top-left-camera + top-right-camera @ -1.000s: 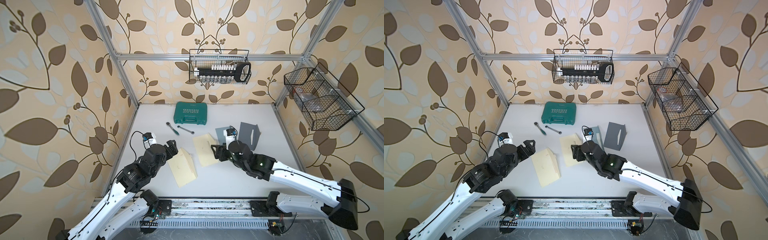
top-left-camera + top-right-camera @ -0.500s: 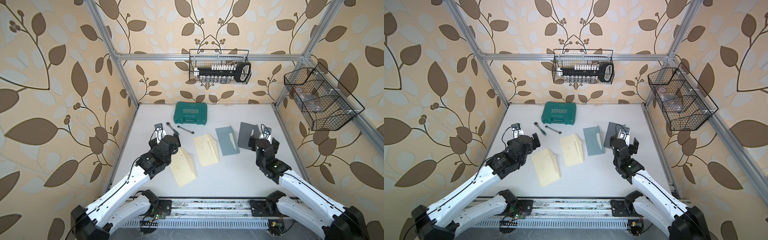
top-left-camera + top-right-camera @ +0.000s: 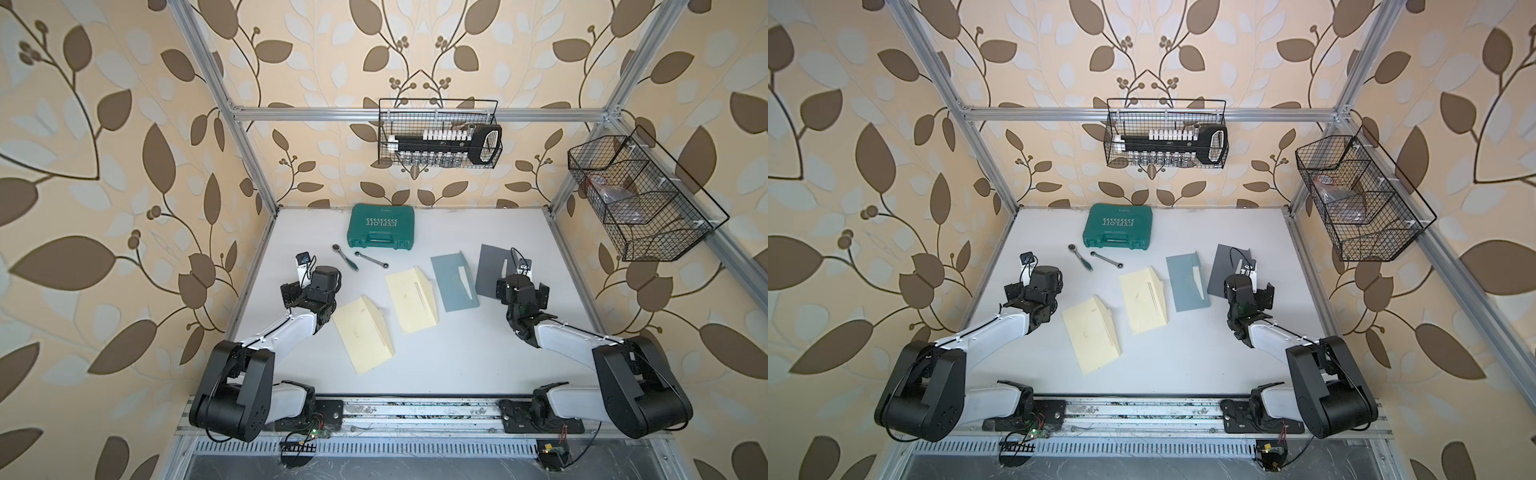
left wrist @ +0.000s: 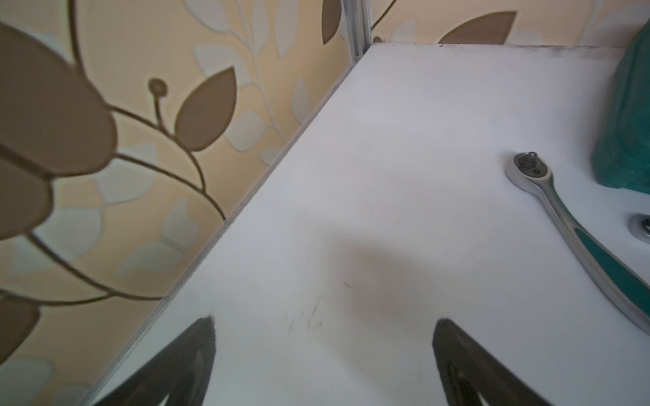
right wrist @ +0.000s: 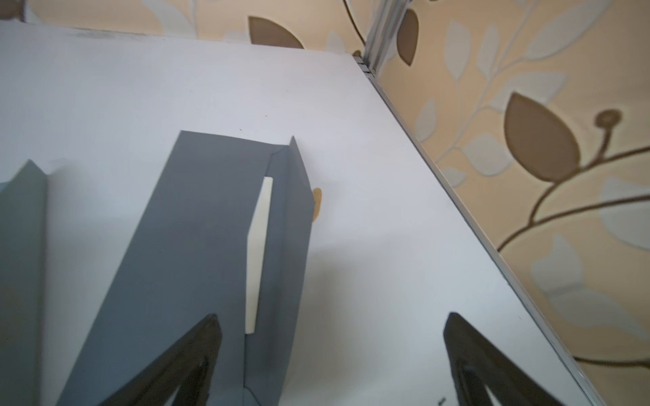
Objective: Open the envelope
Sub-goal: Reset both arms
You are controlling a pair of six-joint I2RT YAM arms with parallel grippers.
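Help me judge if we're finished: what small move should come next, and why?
Probably just draw the open right gripper back from the grey envelope to rest. Flaps stand raised on it, the blue envelope and both yellow envelopes; the left gripper is open and empty too, so nothing seems left to open.
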